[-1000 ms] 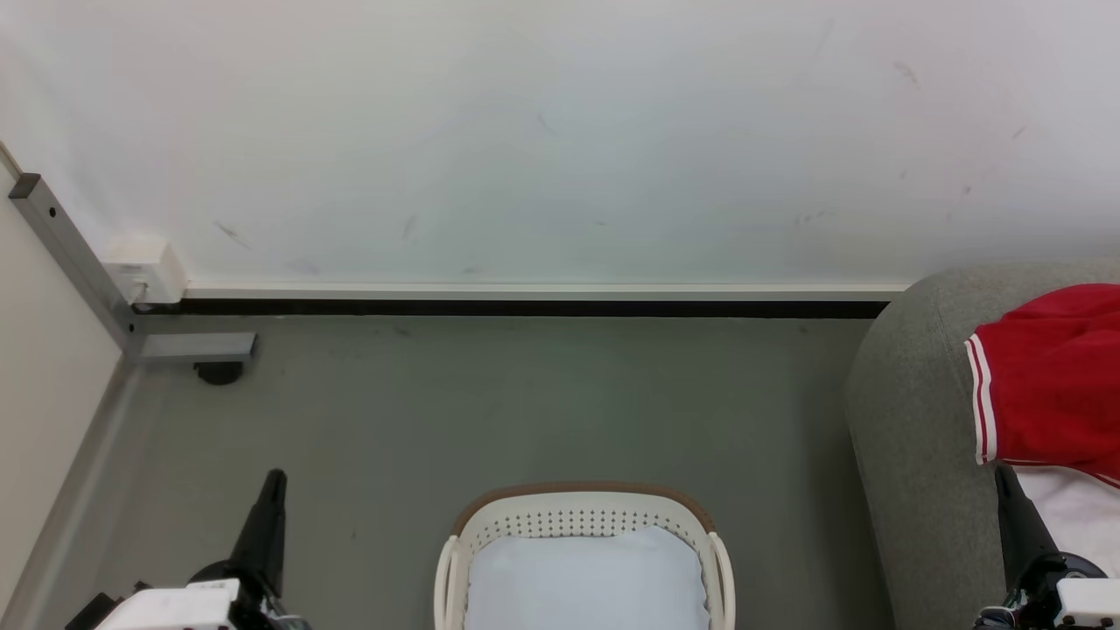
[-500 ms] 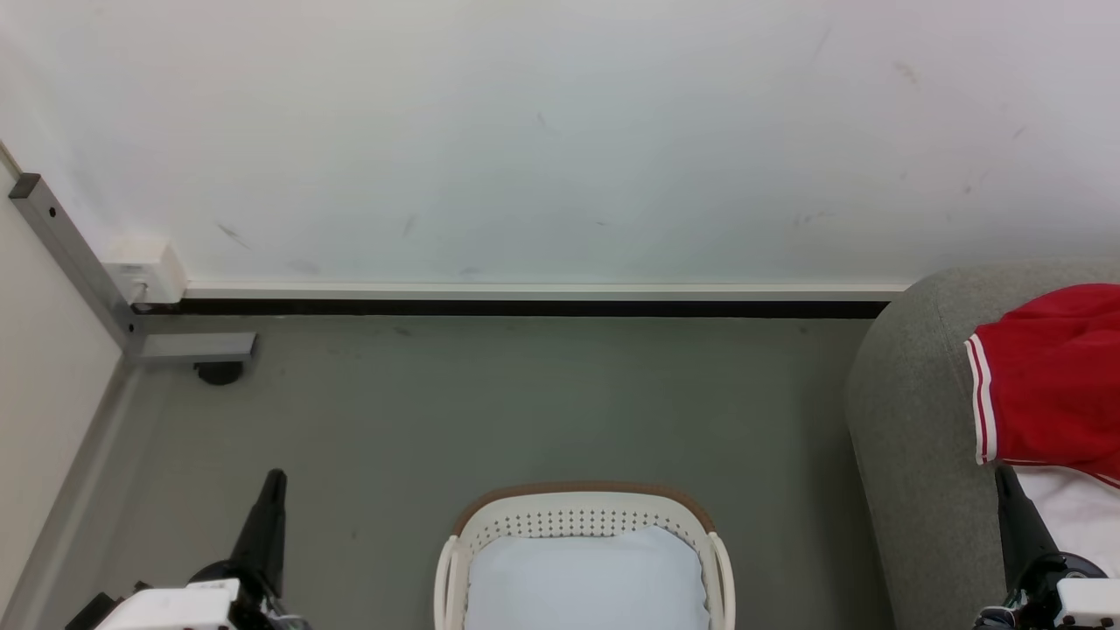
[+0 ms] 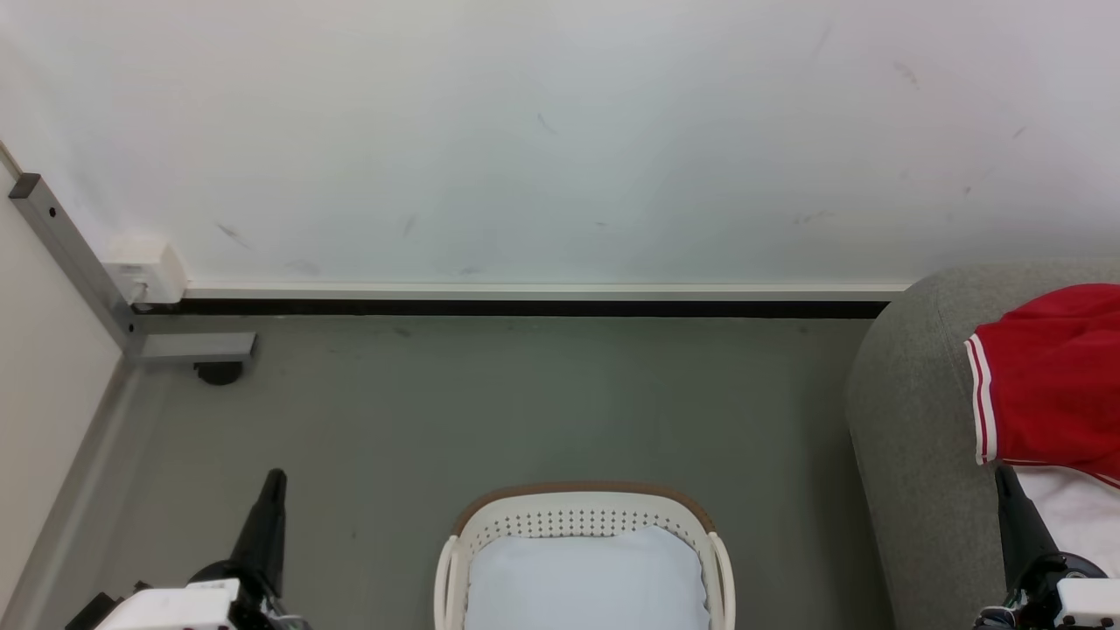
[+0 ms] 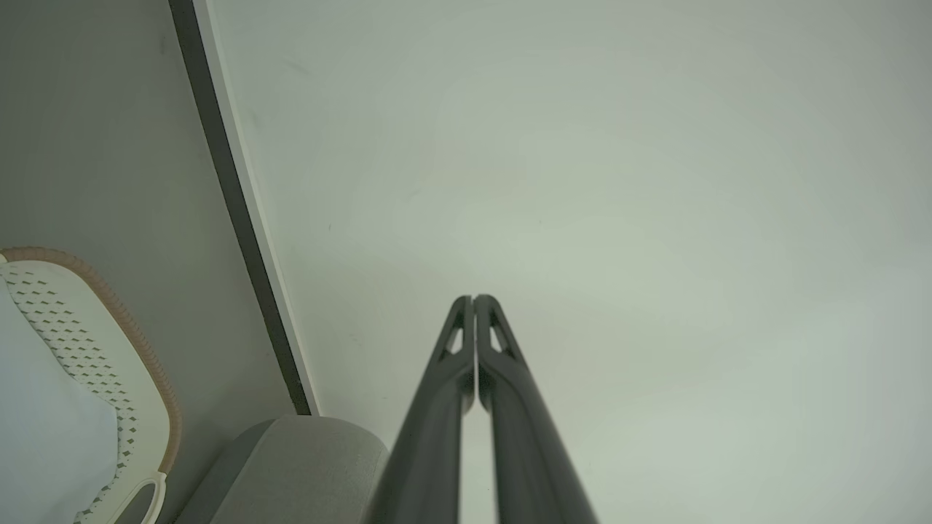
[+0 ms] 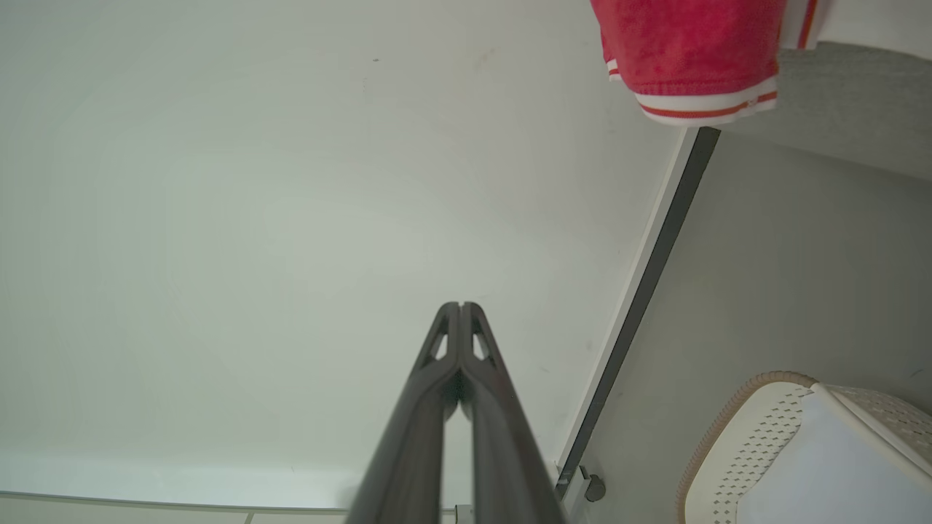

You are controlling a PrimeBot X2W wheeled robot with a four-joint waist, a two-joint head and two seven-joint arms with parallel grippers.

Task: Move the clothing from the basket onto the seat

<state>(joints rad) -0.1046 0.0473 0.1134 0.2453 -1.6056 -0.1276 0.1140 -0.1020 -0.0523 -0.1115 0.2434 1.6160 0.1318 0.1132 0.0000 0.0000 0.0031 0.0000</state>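
The red clothing [image 3: 1054, 385] with white striped hems lies on the grey seat [image 3: 910, 420] at the right edge of the head view; its hem [image 5: 699, 105] also hangs at the top of the right wrist view. The cream basket [image 3: 577, 518] stands on the floor at bottom centre, holding a pale bluish cloth [image 3: 586, 577]. My left gripper [image 3: 273, 479] is shut and empty, left of the basket. My right gripper [image 3: 1003, 474] is shut and empty, beside the clothing's lower edge. In the wrist views both fingertip pairs, left [image 4: 474, 300] and right [image 5: 460, 306], touch.
A white wall [image 3: 560, 131] with a dark skirting strip [image 3: 525, 307] runs behind the grey floor. A grey metal frame with a foot [image 3: 219, 372] and a white socket box [image 3: 144, 267] stand at the far left corner.
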